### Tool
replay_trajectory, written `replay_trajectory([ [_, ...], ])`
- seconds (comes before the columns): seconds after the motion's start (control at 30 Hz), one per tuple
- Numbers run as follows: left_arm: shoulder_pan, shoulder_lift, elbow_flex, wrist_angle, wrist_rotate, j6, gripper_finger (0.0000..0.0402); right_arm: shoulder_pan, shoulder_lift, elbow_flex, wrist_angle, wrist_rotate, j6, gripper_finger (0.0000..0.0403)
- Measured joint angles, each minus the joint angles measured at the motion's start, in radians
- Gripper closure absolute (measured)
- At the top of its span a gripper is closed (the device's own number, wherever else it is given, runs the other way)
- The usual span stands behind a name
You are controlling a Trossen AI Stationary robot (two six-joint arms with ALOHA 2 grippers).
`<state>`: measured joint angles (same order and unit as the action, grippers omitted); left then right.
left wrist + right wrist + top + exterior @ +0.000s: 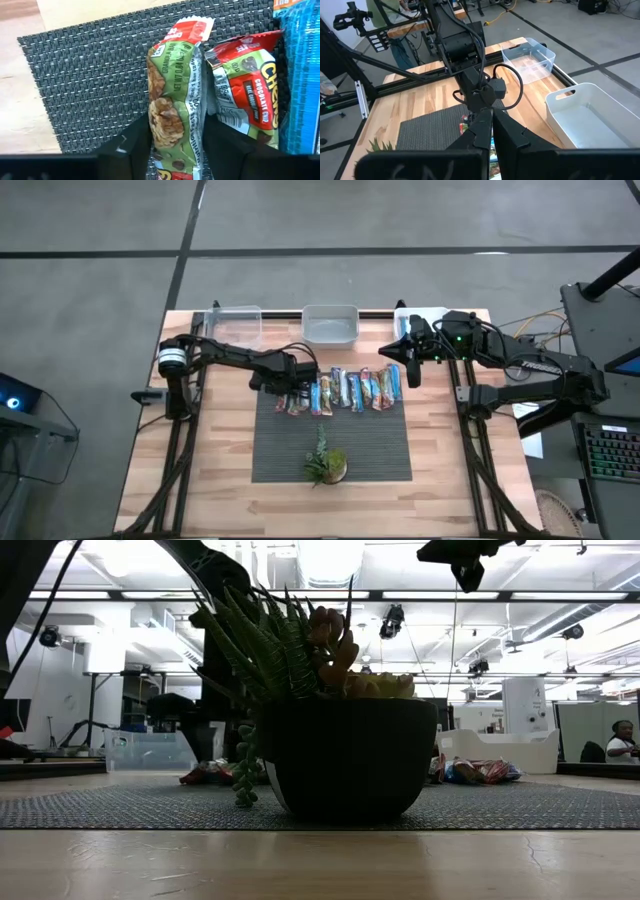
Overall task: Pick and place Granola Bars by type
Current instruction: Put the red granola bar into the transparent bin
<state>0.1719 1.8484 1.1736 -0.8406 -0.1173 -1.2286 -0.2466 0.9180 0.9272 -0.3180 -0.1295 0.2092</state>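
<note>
Left gripper [175, 150] straddles green-wrapped granola bar [174, 95] at mat's [90, 75] left end, not yet clamped. You centre, squeeze, avoid red bar [247, 95]. Right gripper [492, 132] clenched, empty.

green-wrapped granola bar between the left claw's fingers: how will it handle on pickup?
The green-wrapped bar looks slim and flat, so probably light and unlikely to roll. Its glossy, crinkled wrapper may be slippery, and the loose crimped end could flop. It lies right beside the red-wrapped bar, so the left claw, its fingers straddling the green one, might nudge that neighbour while closing.
</note>
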Motion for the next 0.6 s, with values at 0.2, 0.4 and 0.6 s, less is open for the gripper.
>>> replay_trajectory([
  [0.2,0.000,0.000,0.000,-0.004,0.003,0.016,0.0317,0.000,0.000,0.000,0.000,0.000,0.000,0.0394],
  [0.4,0.000,-0.001,0.000,-0.006,0.002,0.018,0.0335,0.000,0.000,0.000,0.000,0.000,0.000,0.0394],
  [0.6,0.001,-0.010,0.012,-0.029,0.007,0.044,0.0335,0.000,0.000,0.000,0.000,0.000,0.000,0.0394],
])
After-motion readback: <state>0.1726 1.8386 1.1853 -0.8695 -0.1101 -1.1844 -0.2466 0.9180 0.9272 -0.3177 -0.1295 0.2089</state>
